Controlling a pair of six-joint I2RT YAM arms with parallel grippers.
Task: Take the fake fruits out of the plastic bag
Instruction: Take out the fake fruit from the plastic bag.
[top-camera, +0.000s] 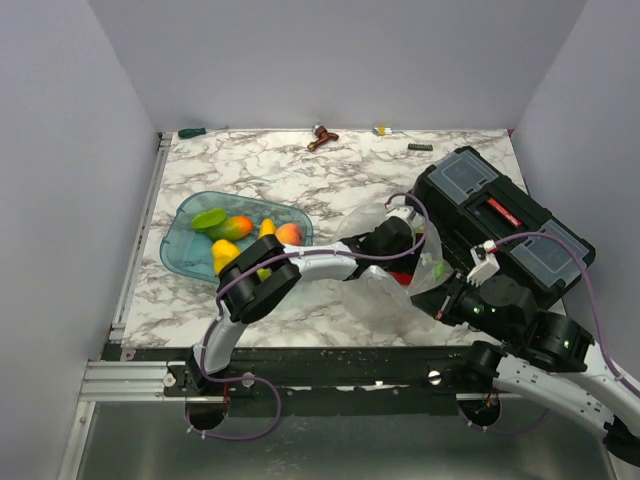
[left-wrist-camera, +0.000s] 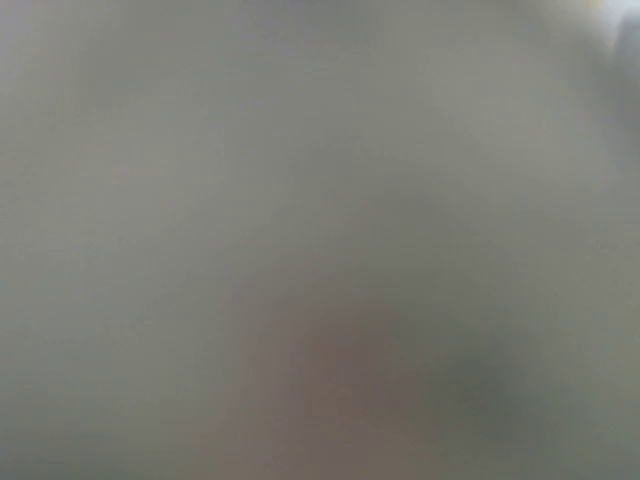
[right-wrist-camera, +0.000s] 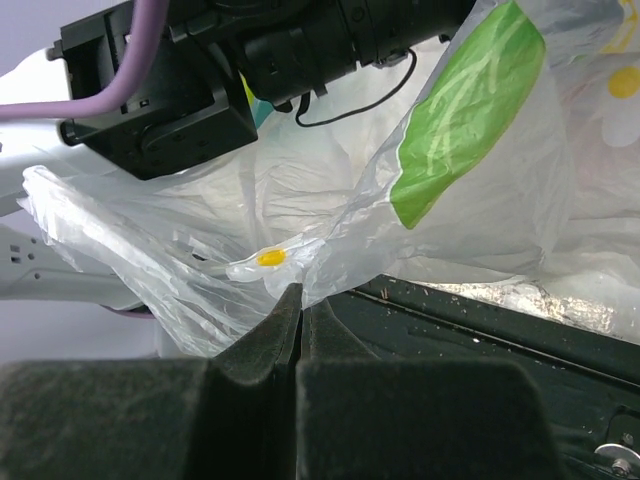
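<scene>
At middle right of the top view, the right gripper (right-wrist-camera: 300, 303) pinches the plastic bag (top-camera: 372, 292) tight and should lift it while the left gripper (top-camera: 398, 250), fingers hidden so I cannot tell, gently grabs the red fake fruit (top-camera: 401, 279) inside.

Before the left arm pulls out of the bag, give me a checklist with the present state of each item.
1. Right gripper pinching the plastic bag: ok, it is shut on a fold of the film.
2. Left gripper inside the bag mouth: ok in the top view.
3. Left gripper's hold on a fruit: cannot tell; the left wrist view is a grey blur.
4. Fruit left in the bag: ok, a red shape shows through the film.
5. Room in the teal tray: ok, the fake fruits in it leave bare floor.
</scene>
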